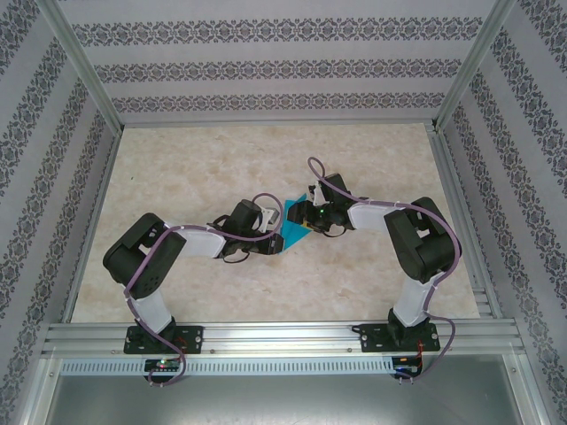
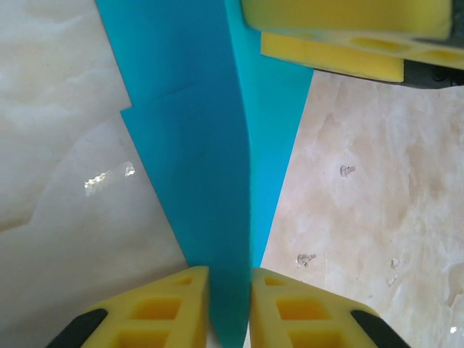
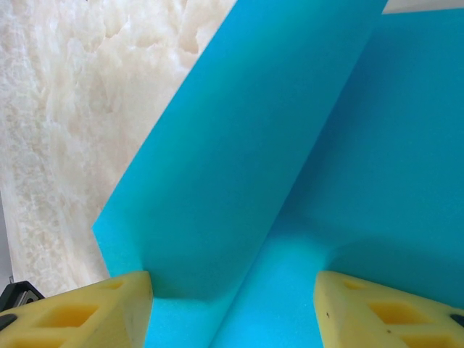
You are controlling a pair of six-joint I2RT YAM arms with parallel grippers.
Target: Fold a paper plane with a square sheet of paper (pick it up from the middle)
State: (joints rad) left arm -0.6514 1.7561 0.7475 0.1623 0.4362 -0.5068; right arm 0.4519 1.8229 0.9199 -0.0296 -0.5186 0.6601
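The blue square sheet of paper (image 1: 292,234) lies in the middle of the table (image 1: 204,168), between the two arms. It is partly folded, with one flap standing up. The left gripper (image 2: 230,275) has its yellow fingers (image 2: 174,312) slightly open around a thin folded edge of the paper, while the right gripper (image 3: 232,279), just across from it, has its fingers (image 3: 87,312) spread wide apart with the paper lying between them.

Bright even light, soft shadows; sm. glare on table (image 2: 109,177), wrist views sl. soft.
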